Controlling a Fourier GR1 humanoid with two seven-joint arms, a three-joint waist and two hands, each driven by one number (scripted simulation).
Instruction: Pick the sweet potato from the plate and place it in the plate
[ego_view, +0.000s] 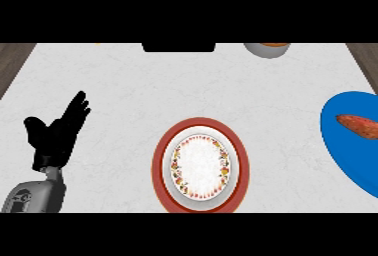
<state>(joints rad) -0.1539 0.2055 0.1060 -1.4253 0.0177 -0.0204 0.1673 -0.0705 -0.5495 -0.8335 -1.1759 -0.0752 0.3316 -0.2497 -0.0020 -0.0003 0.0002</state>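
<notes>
While the sweet potato (358, 125) sits on the blue plate (347, 156) at the right edge, the left robot hand (55, 136) just rests wide open at the left of the bench (118, 90), with the red plate (159, 165) mid-bench.

Wide open table (118, 80), obstacles only at its edges and near centre.
Bare surface runs from the left hand (59, 135), resting open at the near left, to the red-rimmed plate (201, 122) at near centre. A free strip separates that plate from the blue plate (347, 160) at the right edge, where the sweet potato (358, 125) lies. At the far edge a black object (179, 47) and a bowl (264, 50) stand well apart from both plates.
</notes>
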